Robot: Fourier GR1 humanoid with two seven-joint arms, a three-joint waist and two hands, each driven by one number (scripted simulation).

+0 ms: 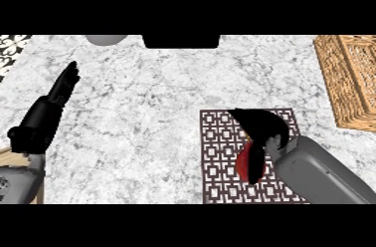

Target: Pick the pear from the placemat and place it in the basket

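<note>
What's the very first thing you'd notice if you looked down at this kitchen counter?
The black right hand jumps out, curled round a red pear on the patterned placemat at the lower middle of the marble counter. Next comes the woven basket at the right edge, apart from the placemat, and the left hand resting open at the left, fingers straight.

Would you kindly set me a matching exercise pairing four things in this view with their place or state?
Things:
1. basket
2. placemat
3. left hand
4. pear

Places or states:
A. at the view's left, fingers straight
B. red, partly hidden under the right hand
C. at the counter's right edge
D. flat on the counter, beneath the pear

Pairs: 1-C, 2-D, 3-A, 4-B
</note>
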